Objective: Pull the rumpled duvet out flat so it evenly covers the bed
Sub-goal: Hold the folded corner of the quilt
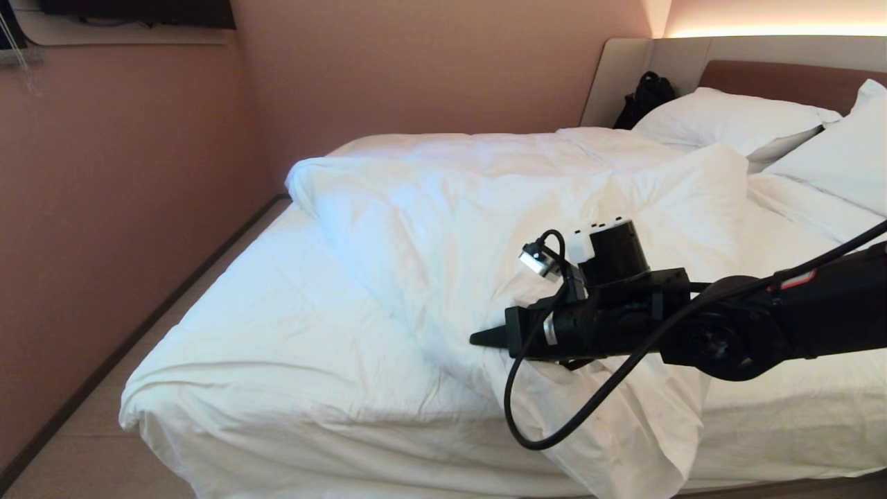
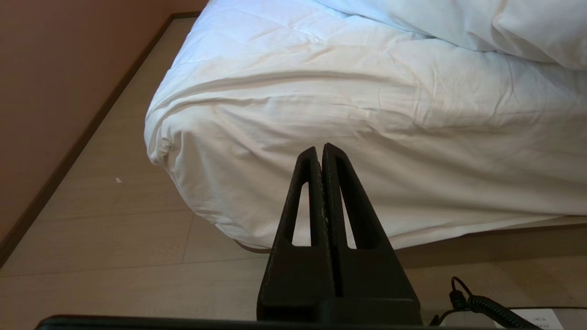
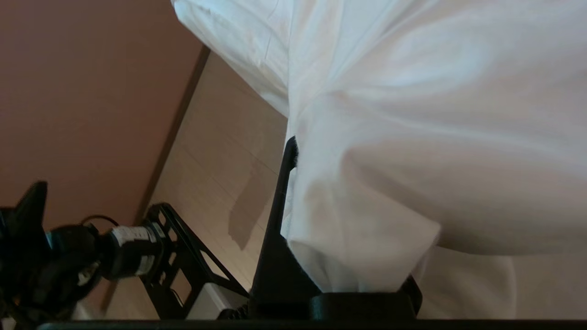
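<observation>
The bed fills the head view, its white-sheeted mattress bare on the left half. The puffy white duvet lies bunched in a diagonal ridge across the middle, and one end hangs over the near edge. My right gripper reaches in from the right above that near edge. In the right wrist view it is shut on the duvet, whose cloth drapes over the jaws and hides one finger. My left gripper is shut and empty, parked low before the mattress corner.
Two white pillows lie by the padded headboard, with a black bag in the corner behind. A pink wall runs along the left, leaving a narrow strip of wooden floor. Part of my black frame shows in the right wrist view.
</observation>
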### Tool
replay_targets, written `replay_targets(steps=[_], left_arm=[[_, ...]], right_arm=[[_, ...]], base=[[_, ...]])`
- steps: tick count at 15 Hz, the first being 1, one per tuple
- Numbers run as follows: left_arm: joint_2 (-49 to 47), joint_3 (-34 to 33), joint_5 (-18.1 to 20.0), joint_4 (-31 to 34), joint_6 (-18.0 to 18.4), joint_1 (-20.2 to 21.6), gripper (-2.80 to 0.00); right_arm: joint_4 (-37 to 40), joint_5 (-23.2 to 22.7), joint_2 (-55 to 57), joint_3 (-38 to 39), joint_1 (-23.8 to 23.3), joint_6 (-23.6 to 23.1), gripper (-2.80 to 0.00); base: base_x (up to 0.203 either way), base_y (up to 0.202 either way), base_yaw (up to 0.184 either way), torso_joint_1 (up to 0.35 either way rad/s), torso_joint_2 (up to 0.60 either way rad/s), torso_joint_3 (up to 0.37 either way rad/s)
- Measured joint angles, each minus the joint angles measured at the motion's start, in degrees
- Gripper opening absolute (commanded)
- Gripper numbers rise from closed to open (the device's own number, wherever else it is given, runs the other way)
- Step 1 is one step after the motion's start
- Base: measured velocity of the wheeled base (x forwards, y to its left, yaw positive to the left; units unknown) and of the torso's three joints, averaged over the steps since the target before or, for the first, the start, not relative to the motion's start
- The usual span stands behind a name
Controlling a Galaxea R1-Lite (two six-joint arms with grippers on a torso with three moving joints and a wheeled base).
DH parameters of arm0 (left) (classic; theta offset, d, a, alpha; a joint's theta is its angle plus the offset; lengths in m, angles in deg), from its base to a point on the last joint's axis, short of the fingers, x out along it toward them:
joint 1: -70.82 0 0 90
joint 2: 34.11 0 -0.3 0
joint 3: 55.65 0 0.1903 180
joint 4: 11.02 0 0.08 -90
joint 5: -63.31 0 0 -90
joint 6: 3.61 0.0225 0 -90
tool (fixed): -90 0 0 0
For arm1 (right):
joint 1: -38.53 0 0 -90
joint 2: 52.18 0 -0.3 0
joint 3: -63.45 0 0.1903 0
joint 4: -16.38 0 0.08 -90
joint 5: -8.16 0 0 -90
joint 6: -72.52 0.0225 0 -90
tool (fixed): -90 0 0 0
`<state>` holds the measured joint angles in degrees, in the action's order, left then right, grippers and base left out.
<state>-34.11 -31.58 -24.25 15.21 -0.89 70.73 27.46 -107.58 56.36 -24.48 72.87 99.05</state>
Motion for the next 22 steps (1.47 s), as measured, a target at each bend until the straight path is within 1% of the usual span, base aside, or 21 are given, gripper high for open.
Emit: replay_targets(steps=[2,5,12,13,17,20,22], left_arm=[[0.0,0.0,0.02,0.0,0.0,-0.01,-2.8],[0.0,0.0,-0.02,-0.02,-0.01,-0.01,-2.8],[0.0,0.0,0.01,0.02,0.0,-0.01,-2.8],[0.0,0.0,0.01,0.0,-0.02,0.0,-2.8],[0.0,0.0,-0.01,-0.02,-0.04,0.02,-2.8],[0.0,0.0,-0.02,0.02,0.0,0.01,-2.8],[0.0,0.0,0.01,0.0,0.0,0.0,-2.8]], right_arm=[[0.09,0.09,-0.09,1.47,2.24,-2.07,-2.8],[0.17,0.15,0.06,2.15,3.92,-3.97,-2.8],[0.09,0.2,1.66,2.44,5.33,-4.14,-2.8],[0.07,0.36,2.09,2.32,5.34,-4.08,0.0],[0.2,1.56,3.09,1.63,5.37,-4.05,0.0],[1.46,4.81,3.45,-0.47,5.03,-4.21,0.0],[3.6,7.53,3.67,-3.99,3.55,-4.45,0.0]], base=[[0.0,0.0,0.0,0.0,0.0,0.0],[0.0,0.0,0.0,0.0,0.0,0.0],[0.0,0.0,0.0,0.0,0.0,0.0],[0.0,0.0,0.0,0.0,0.0,0.0],[0.0,0.0,0.0,0.0,0.0,0.0],[0.0,0.0,0.0,0.0,0.0,0.0],[0.0,0.0,0.0,0.0,0.0,0.0]])
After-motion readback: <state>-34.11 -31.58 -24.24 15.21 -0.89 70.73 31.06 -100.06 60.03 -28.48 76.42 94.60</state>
